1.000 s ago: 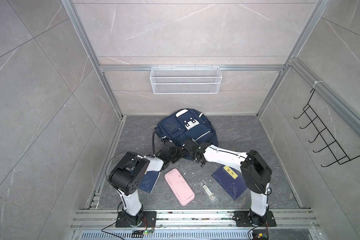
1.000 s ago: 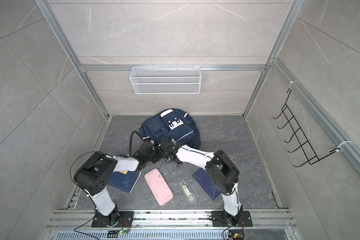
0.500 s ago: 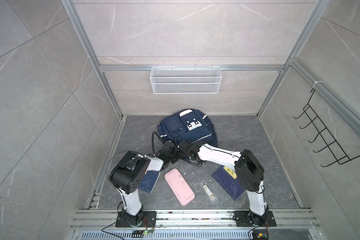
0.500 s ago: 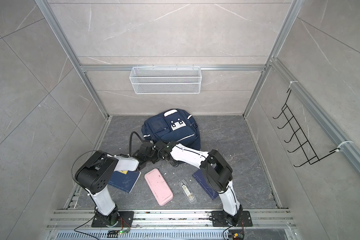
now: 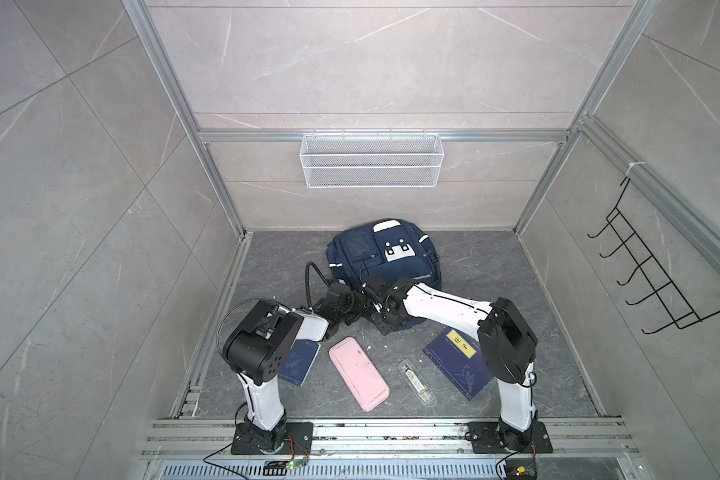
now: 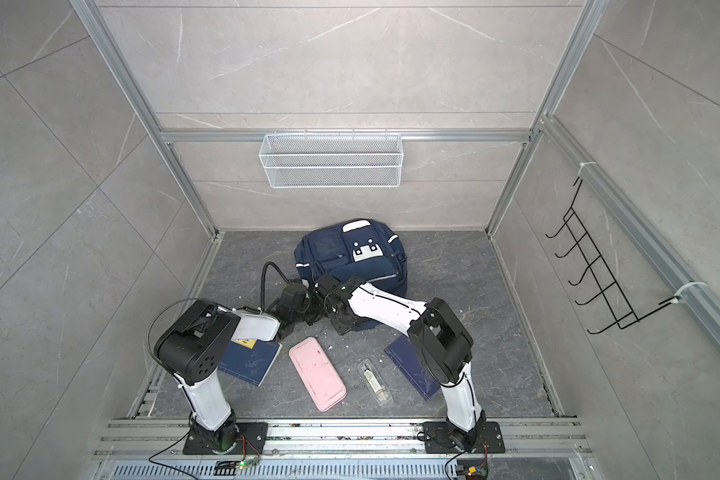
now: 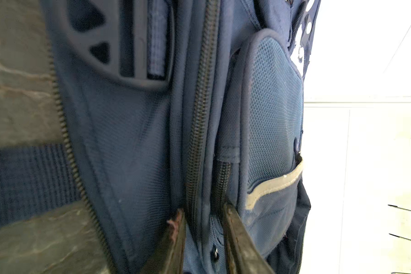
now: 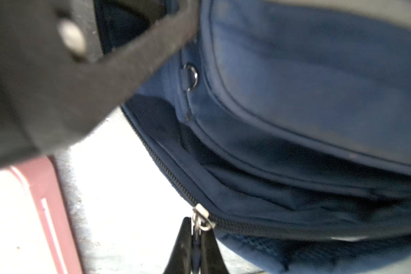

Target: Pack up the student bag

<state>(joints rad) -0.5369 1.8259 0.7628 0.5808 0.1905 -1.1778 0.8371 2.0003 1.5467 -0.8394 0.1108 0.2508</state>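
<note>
We pinch the zipper pull at the near edge of the student bag in our right tool, pressed together. Our left tool, just beside it, clamps the zipper seam. The bag lies ahead of both tools, and open surface flanks it.

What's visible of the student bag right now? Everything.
The student bag is navy fabric, lying front-up on the grey floor near the back wall, with a white dotted patch, silver stripes, a mesh side pocket and dark zippers, one seemingly partly undone. The left gripper pinches a zippered seam; the right gripper is shut on its metal zipper pull.
</note>
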